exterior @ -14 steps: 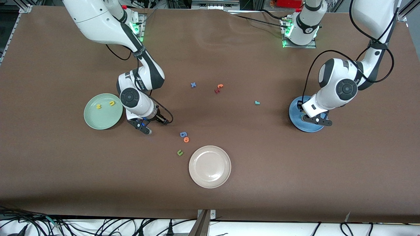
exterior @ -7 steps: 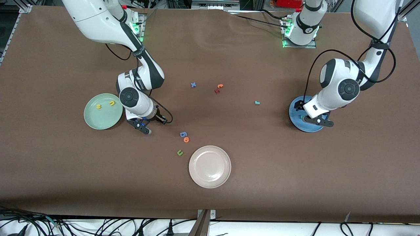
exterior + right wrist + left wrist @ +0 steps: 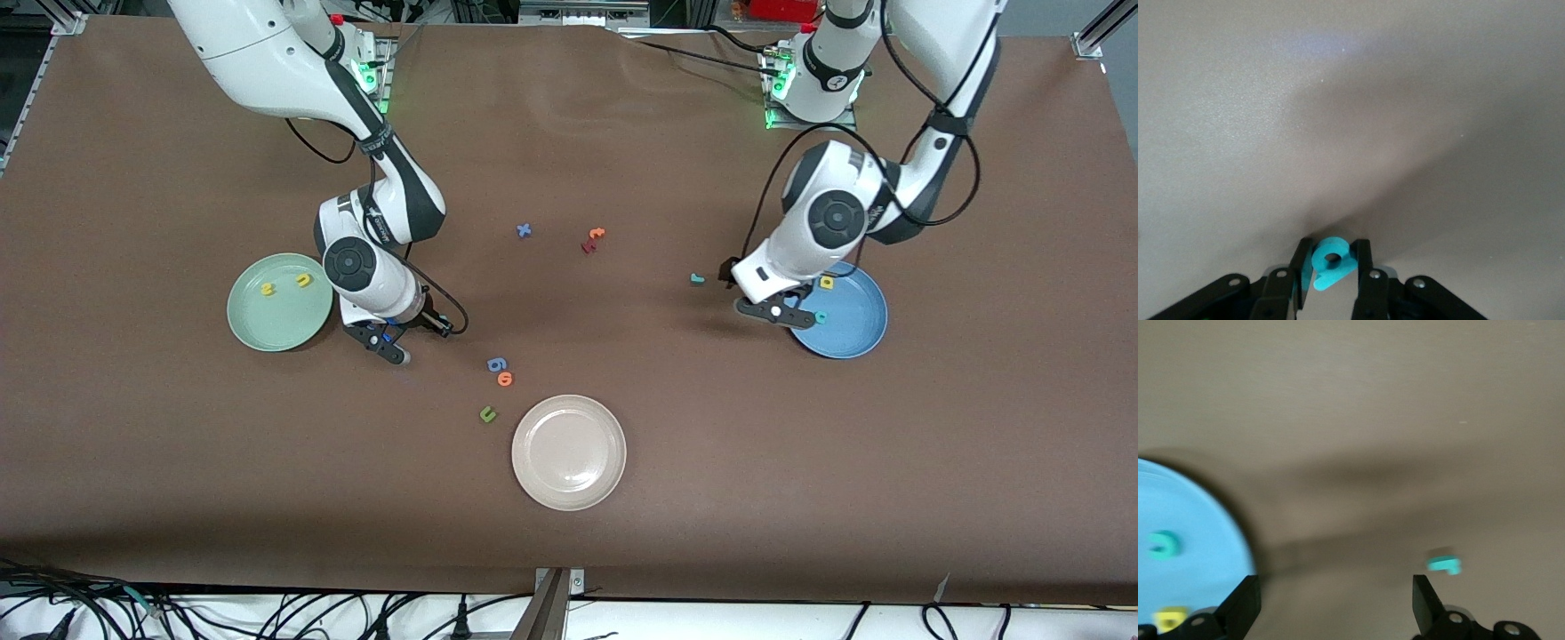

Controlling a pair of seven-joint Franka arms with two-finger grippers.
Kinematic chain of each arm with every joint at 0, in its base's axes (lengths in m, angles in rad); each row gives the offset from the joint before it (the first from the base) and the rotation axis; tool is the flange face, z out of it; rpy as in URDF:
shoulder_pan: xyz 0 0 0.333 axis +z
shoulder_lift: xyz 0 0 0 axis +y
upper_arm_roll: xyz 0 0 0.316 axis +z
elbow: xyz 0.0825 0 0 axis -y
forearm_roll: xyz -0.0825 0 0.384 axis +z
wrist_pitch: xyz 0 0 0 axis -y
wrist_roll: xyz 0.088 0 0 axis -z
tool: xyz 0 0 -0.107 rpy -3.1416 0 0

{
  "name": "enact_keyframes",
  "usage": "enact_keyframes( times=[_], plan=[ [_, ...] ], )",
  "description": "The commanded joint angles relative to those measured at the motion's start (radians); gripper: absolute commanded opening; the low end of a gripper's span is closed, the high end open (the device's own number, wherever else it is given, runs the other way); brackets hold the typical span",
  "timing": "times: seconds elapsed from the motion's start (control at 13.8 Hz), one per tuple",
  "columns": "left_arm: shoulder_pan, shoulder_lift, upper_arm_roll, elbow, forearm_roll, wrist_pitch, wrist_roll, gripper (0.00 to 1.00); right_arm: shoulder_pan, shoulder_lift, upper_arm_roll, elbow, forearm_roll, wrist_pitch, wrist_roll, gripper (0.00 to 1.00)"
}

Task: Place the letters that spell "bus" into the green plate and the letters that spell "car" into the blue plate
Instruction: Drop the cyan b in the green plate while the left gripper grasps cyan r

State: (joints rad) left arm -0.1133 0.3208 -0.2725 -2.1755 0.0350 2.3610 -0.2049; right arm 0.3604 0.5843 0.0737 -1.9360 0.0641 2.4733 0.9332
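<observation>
Teal foam fills the narrow gap between the fingers of my right gripper (image 3: 1332, 267): they are closed on the small teal foam "b" (image 3: 1331, 261), and that gripper (image 3: 388, 340) sits low over bare brown bench (image 3: 622, 551) just beside the round pale mint-green plate (image 3: 258, 329), on the side toward the bench's middle. Two tiny yellow foam letters, the "s" (image 3: 268, 288) and the "u" (image 3: 304, 280), lie inside that plate, apart from each other.

My left gripper (image 3: 772, 300) hangs with its fingers (image 3: 1426, 603) spread wide and empty, over the bench at the edge of the round medium-blue plate (image 3: 858, 333). In that plate lie the yellow foam "a" (image 3: 827, 283) and the teal foam "c" (image 3: 820, 316), apart from each other. The small teal foam "r" (image 3: 697, 278) lies on the bench just beside my left gripper, toward the right arm's end, with nothing between them.

Loose pieces lie around the middle of the bench: a blue foam "x" (image 3: 524, 230), and an orange letter (image 3: 596, 234) touching a dark red letter (image 3: 587, 246). Nearer the front camera lie a blue "6"-like letter (image 3: 496, 364) close against an orange foam "o" (image 3: 505, 379), then a green foam "u" (image 3: 487, 413) just beside the round beige-white plate (image 3: 569, 489). None of these lies between my right gripper and the green plate.
</observation>
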Motion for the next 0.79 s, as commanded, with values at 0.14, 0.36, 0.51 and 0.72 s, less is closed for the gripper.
enact_keyframes(
  times=[0.14,0.36,0.51,0.72],
  plan=[
    [-0.090,0.087,0.003,0.066,-0.024,0.015,-0.120,1.00,-0.005,-0.004,-0.009,0.002,0.002,-0.042,-0.004,0.00],
    [-0.106,0.141,0.003,0.102,-0.023,0.015,-0.174,1.00,-0.008,-0.072,-0.038,0.014,0.003,-0.152,-0.014,0.00],
    [-0.111,0.153,0.003,0.094,-0.023,0.041,-0.177,1.00,-0.008,-0.113,-0.080,0.028,0.002,-0.252,-0.057,0.00],
    [-0.131,0.158,0.004,0.074,-0.014,0.076,-0.220,1.00,-0.008,-0.149,-0.185,0.031,0.005,-0.376,-0.248,0.00]
  ],
)
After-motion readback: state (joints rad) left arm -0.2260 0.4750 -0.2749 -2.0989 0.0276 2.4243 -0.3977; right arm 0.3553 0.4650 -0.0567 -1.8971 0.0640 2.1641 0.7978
